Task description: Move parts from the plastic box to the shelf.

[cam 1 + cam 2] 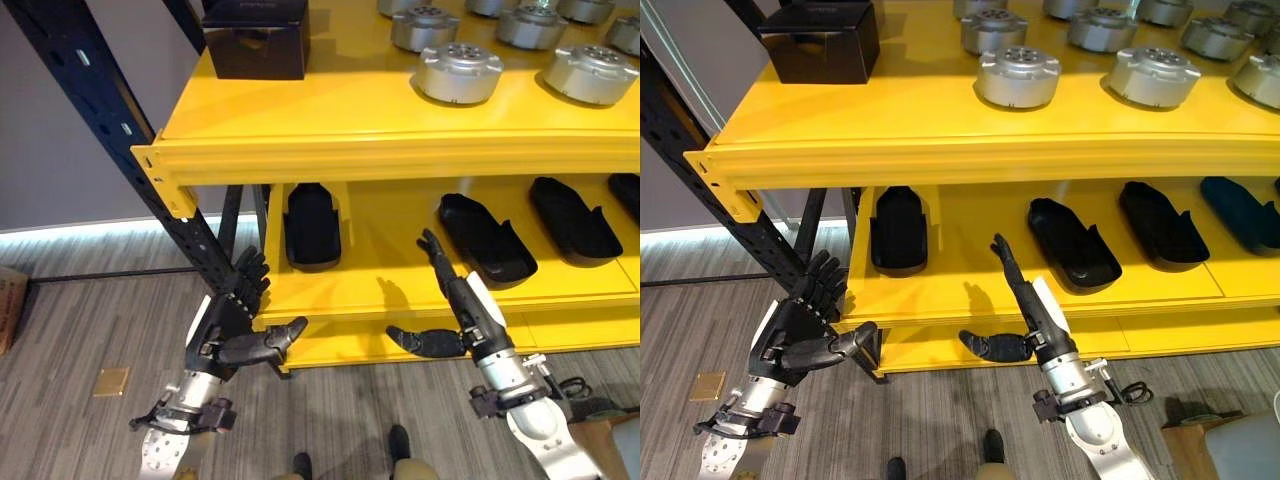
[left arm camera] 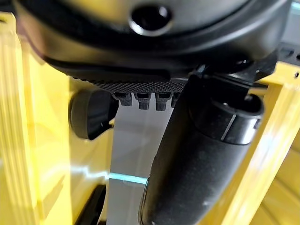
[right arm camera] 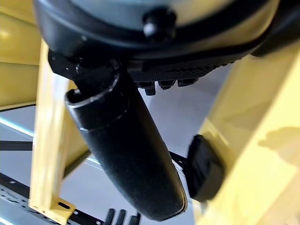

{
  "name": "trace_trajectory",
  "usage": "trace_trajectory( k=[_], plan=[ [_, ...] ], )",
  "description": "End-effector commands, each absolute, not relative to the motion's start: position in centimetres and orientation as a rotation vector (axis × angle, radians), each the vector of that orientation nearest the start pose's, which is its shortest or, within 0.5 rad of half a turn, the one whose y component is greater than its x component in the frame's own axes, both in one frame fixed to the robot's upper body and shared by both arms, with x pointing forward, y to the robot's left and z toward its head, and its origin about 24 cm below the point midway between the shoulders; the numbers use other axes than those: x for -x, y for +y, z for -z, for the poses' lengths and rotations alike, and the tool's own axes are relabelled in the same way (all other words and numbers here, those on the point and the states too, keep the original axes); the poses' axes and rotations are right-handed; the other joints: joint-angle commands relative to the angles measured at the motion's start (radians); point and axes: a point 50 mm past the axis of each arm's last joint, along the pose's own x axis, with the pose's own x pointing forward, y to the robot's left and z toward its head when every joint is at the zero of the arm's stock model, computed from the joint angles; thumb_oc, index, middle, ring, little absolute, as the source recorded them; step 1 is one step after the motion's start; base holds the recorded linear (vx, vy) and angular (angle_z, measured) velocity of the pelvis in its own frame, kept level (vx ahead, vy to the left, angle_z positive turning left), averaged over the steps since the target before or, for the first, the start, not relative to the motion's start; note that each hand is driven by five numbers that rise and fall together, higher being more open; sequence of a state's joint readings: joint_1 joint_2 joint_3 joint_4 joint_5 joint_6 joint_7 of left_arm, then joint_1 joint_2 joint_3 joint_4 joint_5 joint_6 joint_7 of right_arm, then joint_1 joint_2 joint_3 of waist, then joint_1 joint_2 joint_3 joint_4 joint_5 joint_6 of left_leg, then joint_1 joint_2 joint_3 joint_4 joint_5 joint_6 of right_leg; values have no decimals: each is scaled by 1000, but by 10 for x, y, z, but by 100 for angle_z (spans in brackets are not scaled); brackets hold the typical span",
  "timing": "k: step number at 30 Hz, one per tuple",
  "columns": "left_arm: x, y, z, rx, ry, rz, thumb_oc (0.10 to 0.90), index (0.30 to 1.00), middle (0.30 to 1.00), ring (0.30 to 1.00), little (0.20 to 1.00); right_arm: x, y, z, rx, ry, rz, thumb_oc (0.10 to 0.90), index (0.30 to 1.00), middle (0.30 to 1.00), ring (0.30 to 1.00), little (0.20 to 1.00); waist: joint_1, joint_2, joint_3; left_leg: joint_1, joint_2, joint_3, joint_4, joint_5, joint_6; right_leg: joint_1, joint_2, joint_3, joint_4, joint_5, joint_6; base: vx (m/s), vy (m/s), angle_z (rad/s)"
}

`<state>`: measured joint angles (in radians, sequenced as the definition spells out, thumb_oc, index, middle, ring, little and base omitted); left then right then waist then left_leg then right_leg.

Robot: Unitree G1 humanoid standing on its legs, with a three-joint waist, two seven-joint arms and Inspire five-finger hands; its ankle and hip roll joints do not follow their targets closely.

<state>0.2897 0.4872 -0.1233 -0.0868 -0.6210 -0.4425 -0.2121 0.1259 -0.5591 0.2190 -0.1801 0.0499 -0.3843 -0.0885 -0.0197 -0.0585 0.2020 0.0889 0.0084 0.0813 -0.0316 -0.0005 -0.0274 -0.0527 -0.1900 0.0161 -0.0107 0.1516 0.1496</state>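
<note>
Several round silver metal parts (image 1: 458,72) stand on the top board of the yellow shelf (image 1: 380,150). Black moulded trays (image 1: 485,235) lie on the lower board. My left hand (image 1: 235,320) hangs open in front of the shelf's lower left corner, thumb out to the right, holding nothing. Before the lower board's front edge, my right hand (image 1: 470,310) is open too. Its fingers point forward over the board and its thumb sticks out to the left. In the wrist views each thumb (image 2: 197,154) (image 3: 126,154) stands free against the yellow frame, with nothing in either palm.
A black box (image 1: 255,38) sits at the top board's left end. A dark blue upright post (image 1: 130,140) slants down beside my left hand. A cardboard box (image 1: 8,300) stands on the wood floor at far left, and a brass floor plate (image 1: 110,381) lies near it.
</note>
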Motion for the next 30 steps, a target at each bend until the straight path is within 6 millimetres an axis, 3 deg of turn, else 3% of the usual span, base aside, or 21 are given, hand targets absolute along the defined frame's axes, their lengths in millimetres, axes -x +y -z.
trace_trajectory(
  k=[1, 3, 5, 9, 11, 15, 18, 20, 30],
  plan=[
    [-201, 215, -97, 63, -460, 294, 900, 1000, 1000, 1000, 1000, -226, -173, -136, 402, -655, -297, 900, 1000, 1000, 1000, 1000, 15, 26, -15, -49, -43, -10, 86, -94, 83, 8, 159, -152, 303, -251, -72, -62, -5, -12],
    [-202, 219, -97, 74, -465, 297, 900, 1000, 1000, 1000, 1000, -227, -170, -136, 394, -670, -304, 900, 1000, 1000, 1000, 1000, 27, 20, 4, -51, -27, 2, 105, -97, 84, -9, 98, -165, 333, -223, -46, -29, -116, -27],
    [-202, 221, -97, 63, -473, 319, 900, 1000, 1000, 1000, 1000, -230, -165, -140, 402, -691, -280, 900, 1000, 1000, 1000, 1000, 40, 10, 16, -42, 9, -3, 122, -105, 72, 31, 4, -119, 218, -152, -5, 49, -350, -45],
    [-204, 213, -96, 63, -470, 398, 900, 1000, 1000, 1000, 1000, -234, -159, -143, 486, -712, -257, 900, 1000, 1000, 1000, 1000, 29, 7, 8, -23, 46, -23, 151, -146, 43, 58, -87, -8, 60, -46, 42, 70, -333, 8],
    [-204, 209, -97, 46, -467, 424, 900, 1000, 1000, 1000, 1000, -236, -156, -147, 521, -726, -276, 900, 1000, 1000, 1000, 1000, 30, 4, 9, -18, 76, -12, 182, -170, 23, 58, -123, 1, 36, -17, 62, 74, -349, 31],
    [-206, 209, -96, 56, -465, 403, 900, 1000, 1000, 1000, 1000, -237, -157, -156, 562, -726, -332, 900, 1000, 1000, 1000, 1000, 40, -8, 7, -26, 135, 22, 214, -174, -6, 89, -142, -70, -4, -31, 86, 68, -416, 13],
    [-208, 203, -99, 59, -470, 422, 900, 1000, 1000, 1000, 1000, -240, -155, -159, 640, -735, -340, 900, 1000, 1000, 1000, 1000, 39, -7, 9, 0, 192, 49, 171, -127, -36, 97, -122, -121, 19, -74, 83, 93, -429, -9],
    [-207, 198, -99, 75, -456, 434, 900, 1000, 1000, 1000, 1000, -242, -162, -161, 729, -731, -324, 900, 1000, 1000, 1000, 1000, 17, 1, 1, 27, 237, 98, 121, -83, -59, 106, -102, -154, 52, -118, 62, 124, -353, -3],
    [-205, 202, -96, 96, -450, 430, 900, 1000, 1000, 1000, 1000, -239, -175, -165, 822, -752, -296, 900, 1000, 1000, 1000, 1000, -7, 6, -4, 29, 278, 118, 96, -46, -78, 102, -73, -166, 99, -160, 30, 31, -119, 5]
  ],
)
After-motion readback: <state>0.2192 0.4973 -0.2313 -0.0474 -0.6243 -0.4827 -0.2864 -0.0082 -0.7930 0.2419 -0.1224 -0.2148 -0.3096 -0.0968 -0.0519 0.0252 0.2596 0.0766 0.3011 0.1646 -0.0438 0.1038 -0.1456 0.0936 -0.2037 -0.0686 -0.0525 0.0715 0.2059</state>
